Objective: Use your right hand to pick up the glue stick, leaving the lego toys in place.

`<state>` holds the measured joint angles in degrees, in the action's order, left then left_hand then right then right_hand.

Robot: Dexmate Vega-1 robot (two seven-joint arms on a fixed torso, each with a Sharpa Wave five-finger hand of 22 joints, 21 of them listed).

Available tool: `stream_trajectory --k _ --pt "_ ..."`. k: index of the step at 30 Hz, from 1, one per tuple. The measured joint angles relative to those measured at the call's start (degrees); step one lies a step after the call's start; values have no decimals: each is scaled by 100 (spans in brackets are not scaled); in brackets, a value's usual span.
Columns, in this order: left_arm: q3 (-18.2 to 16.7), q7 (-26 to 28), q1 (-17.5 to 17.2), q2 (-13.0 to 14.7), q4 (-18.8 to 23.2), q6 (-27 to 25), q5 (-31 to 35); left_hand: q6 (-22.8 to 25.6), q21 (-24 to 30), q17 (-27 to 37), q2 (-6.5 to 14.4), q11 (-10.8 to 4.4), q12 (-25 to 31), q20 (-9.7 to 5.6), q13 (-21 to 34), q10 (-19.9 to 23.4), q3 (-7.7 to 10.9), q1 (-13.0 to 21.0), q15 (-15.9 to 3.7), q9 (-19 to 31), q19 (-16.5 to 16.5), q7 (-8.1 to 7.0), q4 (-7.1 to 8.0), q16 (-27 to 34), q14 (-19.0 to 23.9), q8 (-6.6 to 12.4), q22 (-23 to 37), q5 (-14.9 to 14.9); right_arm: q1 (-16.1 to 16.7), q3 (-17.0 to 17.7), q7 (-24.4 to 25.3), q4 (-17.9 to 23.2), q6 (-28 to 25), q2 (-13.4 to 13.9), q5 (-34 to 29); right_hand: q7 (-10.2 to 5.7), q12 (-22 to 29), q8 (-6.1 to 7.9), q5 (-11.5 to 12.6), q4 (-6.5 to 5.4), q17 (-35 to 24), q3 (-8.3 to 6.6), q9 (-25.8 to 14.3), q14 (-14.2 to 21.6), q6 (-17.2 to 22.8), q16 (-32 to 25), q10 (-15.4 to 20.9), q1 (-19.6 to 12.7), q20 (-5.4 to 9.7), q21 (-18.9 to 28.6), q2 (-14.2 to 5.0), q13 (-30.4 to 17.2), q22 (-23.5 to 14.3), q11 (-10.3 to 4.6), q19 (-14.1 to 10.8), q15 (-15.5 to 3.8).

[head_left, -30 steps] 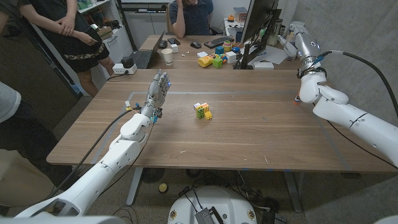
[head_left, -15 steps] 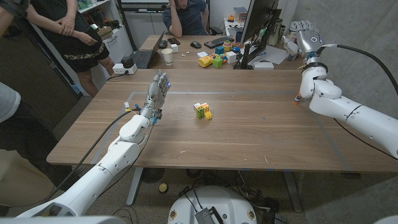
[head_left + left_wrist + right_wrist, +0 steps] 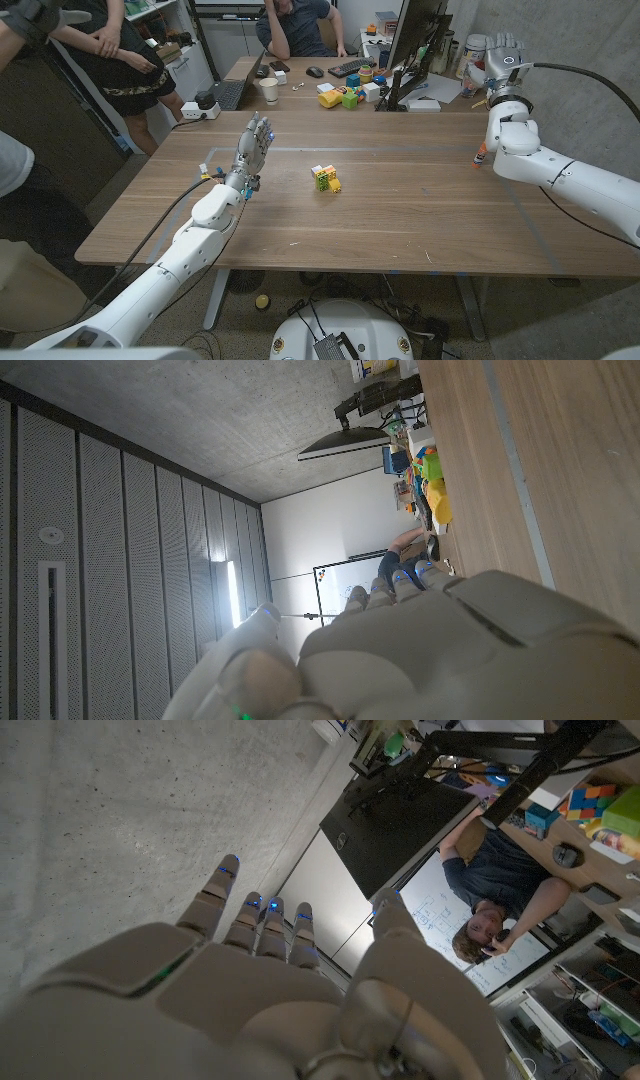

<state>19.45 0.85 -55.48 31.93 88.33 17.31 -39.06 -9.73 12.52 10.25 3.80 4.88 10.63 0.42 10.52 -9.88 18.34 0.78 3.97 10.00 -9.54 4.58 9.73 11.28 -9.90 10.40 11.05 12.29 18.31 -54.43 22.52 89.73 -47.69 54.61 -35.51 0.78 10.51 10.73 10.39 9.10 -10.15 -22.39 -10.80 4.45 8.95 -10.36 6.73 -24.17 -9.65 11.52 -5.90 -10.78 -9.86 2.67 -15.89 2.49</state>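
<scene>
Head view: right hand (image 3: 503,52) is raised at the worktop's far right corner, about 1 o'clock from centre, fingers (image 3: 497,42) up and slightly apart, holding nothing. The glue stick (image 3: 481,155) lies on the worktop (image 3: 400,220) at roughly 2 o'clock, just beside the right forearm, apart from the hand. The lego toys (image 3: 325,178) sit near centre, well apart from the stick.

Left hand (image 3: 254,145) points level, forward over the worktop, at about 10 o'clock, fingers straight and close together, empty.

Right wrist view: palm side of the right hand (image 3: 270,990) against a concrete wall, fingers (image 3: 260,920) spread a little with blue-lit tips; a seated person (image 3: 500,885) and a monitor (image 3: 400,815) beyond. Neither stick nor lego appears here.

Left wrist view: palm side of the left hand (image 3: 440,650) in the foreground, the worktop edge (image 3: 520,450) running alongside, coloured blocks (image 3: 430,475) on the far desk. Finger spacing cannot be told from this view; the head view settles it.

Head view also has people (image 3: 110,50) standing at 11 o'clock.
</scene>
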Motion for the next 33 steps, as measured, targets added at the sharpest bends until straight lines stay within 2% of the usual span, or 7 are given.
stream_trajectory --k 1,7,13,15,20,23,33 --pt "0 -5 0 0 0 -3 0 0 0 0 0 0 0 0 0 0 -2 0 0 0 0 0 -2 0 0 0 0 0 -39 -63 0 2 0 1 0 -7 0 0 0 0 0 0 0 -19 -7 0 0 0 -19 0 0 0 0 0 19 18" --pt "23 -51 80 4 -52 -40 2 0 0 0 0 0 0 0 0 0 -26 0 0 0 0 0 22 0 0 0 0 0 -278 -452 -857 18 -667 16 -208 15 0 0 0 31 0 34 0 -49 -29 0 -59 -31 -50 0 31 0 0 -14 -12 48" --pt "41 -82 134 12 -85 -69 4 0 0 0 0 0 0 0 0 0 -26 0 0 0 0 0 22 0 0 0 0 0 -415 -677 -1362 21 -955 18 -210 -6 1 0 0 -41 0 136 1 -58 -70 0 -72 61 -62 0 166 0 0 -10 -43 57" --pt "45 -87 145 16 -90 -86 7 0 0 0 0 0 0 0 0 0 -26 0 0 0 0 0 22 0 0 0 0 0 -447 -732 -1507 23 -1037 18 -186 -6 1 0 0 -61 -11 187 1 -56 -69 -7 -72 92 7 0 198 0 -6 -10 -131 56" --pt "55 -96 185 28 -101 -109 19 0 0 0 0 0 0 0 0 0 -26 0 0 0 0 0 22 0 0 0 0 0 -494 -840 -1703 44 -1146 17 -95 25 57 0 0 -128 -13 302 -27 178 -101 -90 58 167 198 101 272 -11 -16 54 -469 -52" --pt "61 -99 199 30 -102 -125 25 0 0 0 0 0 0 0 0 0 -26 0 0 0 0 0 22 0 0 0 0 0 -507 -872 -1778 63 -1172 19 -54 25 81 0 0 -112 -13 317 -27 233 -100 -134 66 166 259 123 272 -30 -16 61 -526 -107" --pt "76 -104 222 33 -97 -150 43 0 0 0 0 0 0 0 0 0 -26 0 0 0 0 0 22 0 0 0 0 0 -532 -966 -1935 166 -1188 101 103 70 101 35 22 -152 -13 420 -27 356 -55 -135 159 253 290 123 359 -30 -15 95 -618 -45"
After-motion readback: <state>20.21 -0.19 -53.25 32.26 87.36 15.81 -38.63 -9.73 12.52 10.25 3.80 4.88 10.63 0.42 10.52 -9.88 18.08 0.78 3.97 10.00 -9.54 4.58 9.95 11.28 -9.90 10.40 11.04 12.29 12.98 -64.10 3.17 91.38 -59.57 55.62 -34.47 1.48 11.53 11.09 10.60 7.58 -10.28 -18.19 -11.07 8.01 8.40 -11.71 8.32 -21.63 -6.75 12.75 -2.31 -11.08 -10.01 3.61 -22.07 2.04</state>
